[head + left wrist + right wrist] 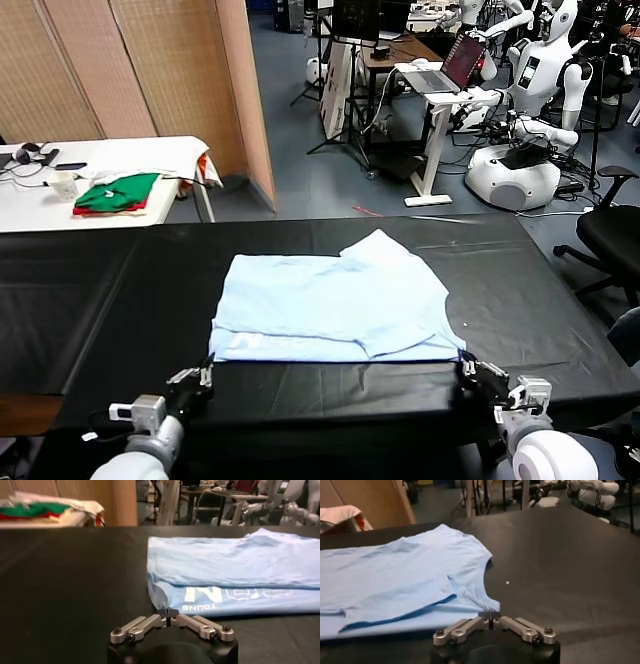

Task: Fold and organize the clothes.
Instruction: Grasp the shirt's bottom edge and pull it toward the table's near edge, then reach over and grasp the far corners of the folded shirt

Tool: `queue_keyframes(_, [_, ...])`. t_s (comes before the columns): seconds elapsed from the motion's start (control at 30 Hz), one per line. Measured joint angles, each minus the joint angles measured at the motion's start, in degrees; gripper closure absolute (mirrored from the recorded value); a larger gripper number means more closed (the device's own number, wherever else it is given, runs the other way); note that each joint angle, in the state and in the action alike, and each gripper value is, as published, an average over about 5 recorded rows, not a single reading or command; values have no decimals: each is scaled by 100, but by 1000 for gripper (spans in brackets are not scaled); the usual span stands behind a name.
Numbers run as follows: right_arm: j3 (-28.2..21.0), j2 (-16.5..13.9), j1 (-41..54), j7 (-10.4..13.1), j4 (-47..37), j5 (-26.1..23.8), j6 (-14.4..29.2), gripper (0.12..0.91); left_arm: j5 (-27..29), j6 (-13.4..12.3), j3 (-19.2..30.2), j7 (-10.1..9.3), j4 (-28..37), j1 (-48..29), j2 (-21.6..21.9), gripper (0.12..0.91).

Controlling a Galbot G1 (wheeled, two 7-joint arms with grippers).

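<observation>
The pale blue T-shirt (335,305) lies partly folded on the black table (110,300), white lettering showing along its near edge (200,596). My left gripper (205,372) is shut on the shirt's near left corner (160,597), the cloth pinched between its tips (167,613). At the near right corner, my right gripper (468,366) is shut on the shirt's edge (470,597) with its tips (490,614) closed on the fabric. The shirt (395,580) spreads away from that gripper over the table.
A white side table (110,160) at the back left carries folded green and red garments (118,192), cables and a cup. A wooden partition stands behind it. Other robots, a desk with a laptop (445,70) and an office chair (605,235) stand beyond the black table.
</observation>
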Motion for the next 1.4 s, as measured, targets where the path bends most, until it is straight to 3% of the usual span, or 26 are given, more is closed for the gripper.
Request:
queue_keyframes(0.27, [-46, -47, -394, 46, 482, -57, -394, 885, 96, 165, -251, -104, -392, 429, 168, 883])
queue_keyframes(0.53, [-112, -119, -451, 33, 557, -167, -441, 882, 181, 339, -310, -245, -815, 985, 7, 883])
queue_keyframes(0.67, [-101, -207, -424, 18, 590, -157, -511, 784, 259, 414, -327, -269, -1010, 1218, -91, 879])
queue_keyframes(0.77, [-65, -288, -442, 10, 659, -128, -643, 620, 277, 517, -349, -287, -1129, 1342, -137, 798])
queue_keyframes(0.93, [12, -424, -528, 64, 857, 20, -893, 302, 308, 657, -399, -392, -1287, 1496, -181, 495])
queue_keyframes(1.03, [61, -470, -546, 102, 1035, 118, -1019, 166, 315, 753, -454, -490, -1382, 1580, -213, 306])
queue_keyframes(1.13, [115, -474, -495, 108, 1195, 233, -1051, 125, 324, 851, -515, -617, -1503, 1628, -256, 169])
queue_keyframes(1.2, [140, -479, -412, 108, 1253, 325, -1008, 120, 290, 887, -570, -726, -1573, 1605, -288, 135])
queue_keyframes(1.4, [-36, -604, 394, 142, 981, 379, -854, 118, -298, 692, -779, -794, -1617, 1278, -226, 124])
